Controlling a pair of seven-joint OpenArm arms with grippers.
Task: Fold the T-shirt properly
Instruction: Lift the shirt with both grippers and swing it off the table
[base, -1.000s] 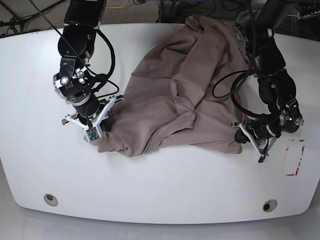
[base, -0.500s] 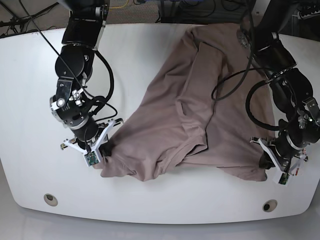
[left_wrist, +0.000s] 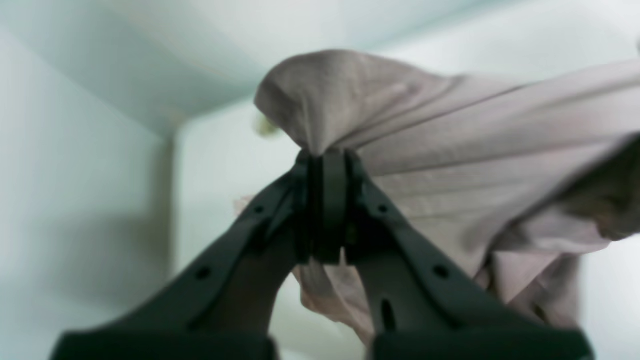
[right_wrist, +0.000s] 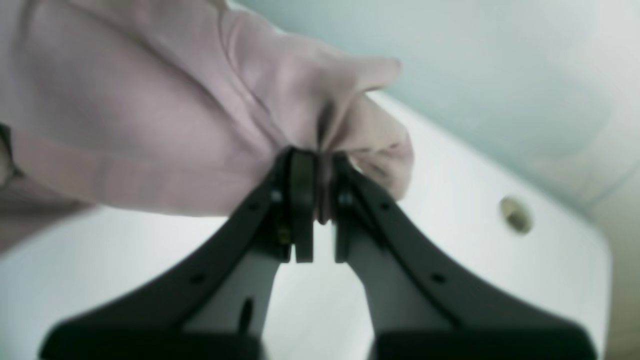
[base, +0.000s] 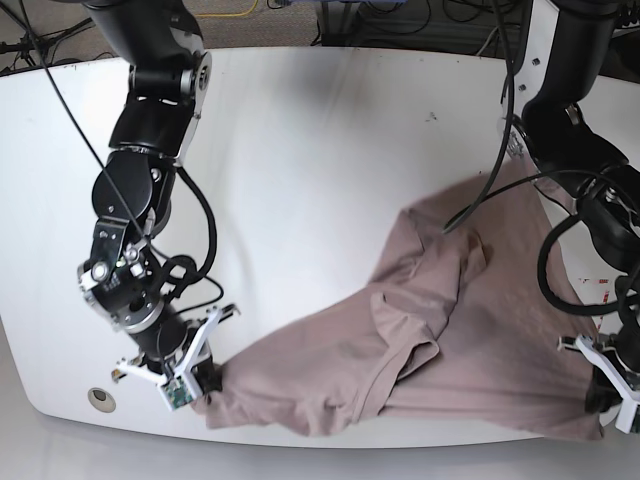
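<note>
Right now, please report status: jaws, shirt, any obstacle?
Left gripper and right gripper: jaws shut on shirt. Shirt stretched between them at the near table edge, wrinkled, not folded. No obstacle seen.

The black two-fingered left gripper (left_wrist: 325, 165) is held clamped at 4 o'clock on a pinch of cloth; the black right gripper (right_wrist: 312, 160), at 8 o'clock, is likewise closed on fabric

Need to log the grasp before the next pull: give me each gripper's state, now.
Left gripper: shut on the T-shirt, fabric pinched between its fingers.
Right gripper: shut on the T-shirt, a bunched edge clamped.
</note>
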